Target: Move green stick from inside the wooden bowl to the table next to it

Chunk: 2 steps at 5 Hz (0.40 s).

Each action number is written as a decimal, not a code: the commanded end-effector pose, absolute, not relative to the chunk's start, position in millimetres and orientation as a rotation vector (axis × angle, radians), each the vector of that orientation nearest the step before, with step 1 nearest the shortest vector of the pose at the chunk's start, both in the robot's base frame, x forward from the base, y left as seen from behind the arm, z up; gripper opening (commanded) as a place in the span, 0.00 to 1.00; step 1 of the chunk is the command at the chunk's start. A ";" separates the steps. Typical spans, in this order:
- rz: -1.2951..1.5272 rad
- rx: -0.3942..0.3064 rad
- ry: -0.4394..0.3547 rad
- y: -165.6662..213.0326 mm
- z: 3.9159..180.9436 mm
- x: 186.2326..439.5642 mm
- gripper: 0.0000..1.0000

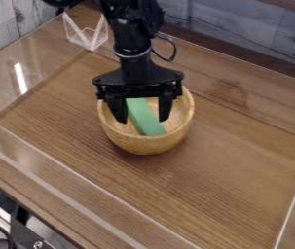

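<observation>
The green stick lies slanted inside the wooden bowl, one end down near the front wall and the other up toward the back rim. My gripper points straight down over the bowl, open, with one black finger on each side of the stick's upper part. The fingertips reach down to about rim level. I cannot tell whether the fingers touch the stick. The bowl sits near the middle of the table.
Low clear acrylic walls border the tabletop on the left, front and right. Bare wood-grain surface lies all around the bowl, with the widest stretch to its right and front.
</observation>
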<state>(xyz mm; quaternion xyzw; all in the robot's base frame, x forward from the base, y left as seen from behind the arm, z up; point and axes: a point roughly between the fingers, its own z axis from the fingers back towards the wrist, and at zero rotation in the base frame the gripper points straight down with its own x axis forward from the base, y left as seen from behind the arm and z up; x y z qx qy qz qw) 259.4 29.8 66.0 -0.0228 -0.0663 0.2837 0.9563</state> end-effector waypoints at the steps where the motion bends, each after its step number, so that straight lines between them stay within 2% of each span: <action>1: 0.590 -0.046 -0.166 31.4 74.0 262.6 1.00; 2: 0.593 -0.044 -0.167 30.1 75.6 262.7 1.00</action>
